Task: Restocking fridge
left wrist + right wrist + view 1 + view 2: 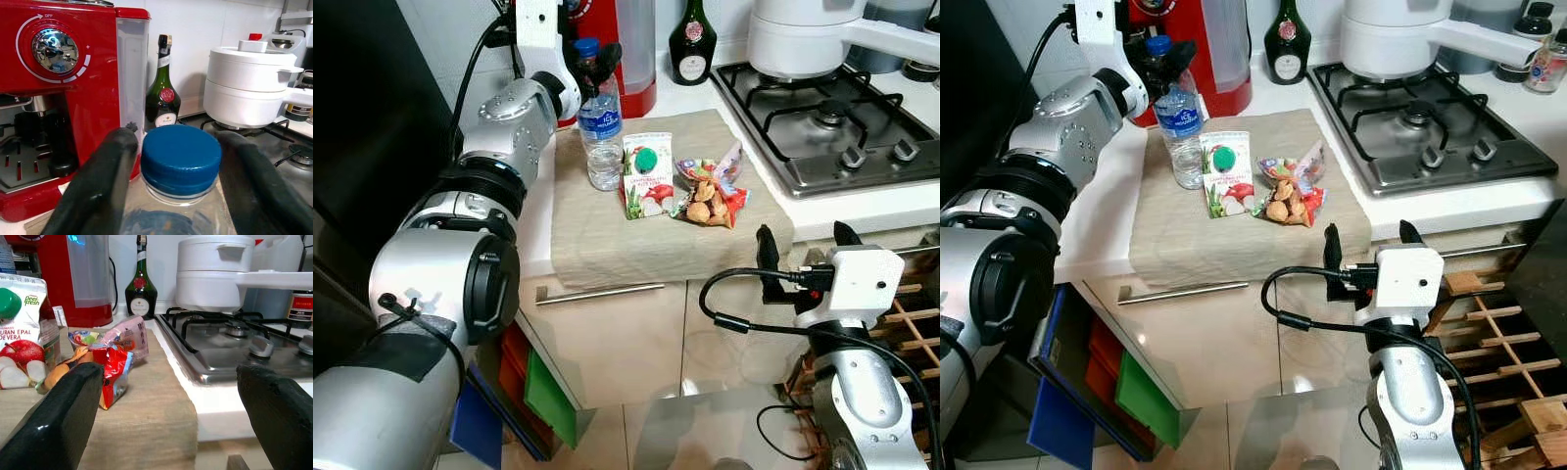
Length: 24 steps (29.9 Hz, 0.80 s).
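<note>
- Reaching over the counter (536, 211), the left gripper (178, 161) has its jaws spread to either side of the water bottle (602, 127)'s blue cap (181, 159), one black finger close against the cap's side and the other standing a little off it; the jaws are not closed on it.
- Lower down, at the counter's front edge, the right gripper (800, 255) points toward the goods with its jaws wide apart and nothing between them.
- The water bottle stands upright on a beige cloth (636, 245), long axis vertical, cap up, its label facing the robot.
- Just beside it a juice carton (646, 176) also stands upright, and a bag of snacks (710, 196) lies flat on the same cloth next to the carton.
- Behind them sit a red coffee machine (58, 98) and a dark green bottle (163, 93); a white pot (249, 88) rests on the stove (822, 127).
- From the left wrist, the bottle's body is cut off below the neck.
</note>
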Motion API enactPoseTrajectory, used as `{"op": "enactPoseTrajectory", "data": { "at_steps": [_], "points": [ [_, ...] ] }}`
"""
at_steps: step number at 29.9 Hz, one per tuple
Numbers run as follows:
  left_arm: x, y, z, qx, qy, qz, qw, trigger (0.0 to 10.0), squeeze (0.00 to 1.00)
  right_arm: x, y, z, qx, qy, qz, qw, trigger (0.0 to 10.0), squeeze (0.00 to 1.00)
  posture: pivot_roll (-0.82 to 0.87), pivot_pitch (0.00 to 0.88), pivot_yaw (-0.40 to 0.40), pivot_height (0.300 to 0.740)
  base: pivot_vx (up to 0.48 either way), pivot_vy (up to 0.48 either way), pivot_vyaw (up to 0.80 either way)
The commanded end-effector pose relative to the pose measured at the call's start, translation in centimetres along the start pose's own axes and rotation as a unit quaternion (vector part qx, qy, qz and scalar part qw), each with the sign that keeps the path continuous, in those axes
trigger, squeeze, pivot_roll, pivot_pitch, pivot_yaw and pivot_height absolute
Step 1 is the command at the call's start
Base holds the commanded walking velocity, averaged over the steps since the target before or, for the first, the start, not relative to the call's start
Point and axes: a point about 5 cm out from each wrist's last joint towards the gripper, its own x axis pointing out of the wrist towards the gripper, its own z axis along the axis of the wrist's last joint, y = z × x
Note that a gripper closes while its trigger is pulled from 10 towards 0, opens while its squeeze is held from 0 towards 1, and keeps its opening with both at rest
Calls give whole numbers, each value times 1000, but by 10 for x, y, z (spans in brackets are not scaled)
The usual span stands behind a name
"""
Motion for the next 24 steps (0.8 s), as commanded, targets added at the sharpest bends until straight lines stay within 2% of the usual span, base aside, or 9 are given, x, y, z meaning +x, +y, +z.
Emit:
{"op": "enactPoseTrajectory", "data": {
  "at_steps": [1,6,14,18,19,20,21,22,24],
  "points": [
    [-3,7,-2,8,11,7,1000,0,0,1,2,-2,5,3,5,1000,10000,0,-270,0,161,740,0,0,0],
    [-3,6,-6,-7,20,11,1000,0,0,4,7,-4,12,4,9,1000,10000,0,-254,0,163,740,0,0,0],
    [-3,7,0,10,11,7,1000,0,0,10,9,-6,14,0,11,1000,10000,0,-254,0,174,740,0,0,0],
    [0,2,22,26,-36,-14,999,0,0,16,7,-3,10,-13,10,1000,10000,0,-256,0,179,740,0,0,0],
    [-1,1,41,23,-81,-33,996,0,0,19,5,0,7,-22,7,1000,10000,0,-252,0,176,740,0,0,0],
    [-1,1,41,23,-81,-33,996,0,0,19,5,0,7,-22,7,1000,10000,0,-252,0,176,740,0,0,0],
    [-4,0,56,30,-125,-45,991,2157,0,23,3,1,3,-30,5,1000,10000,0,-246,0,171,740,0,0,0],
    [-6,1,61,37,-138,-42,989,7922,0,24,3,1,2,-32,6,999,10000,0,-244,0,168,740,0,0,0],
    [-6,1,63,42,-145,-36,988,7922,0,28,2,1,2,-32,6,999,10000,0,-236,0,162,740,0,0,0]
  ]
}}
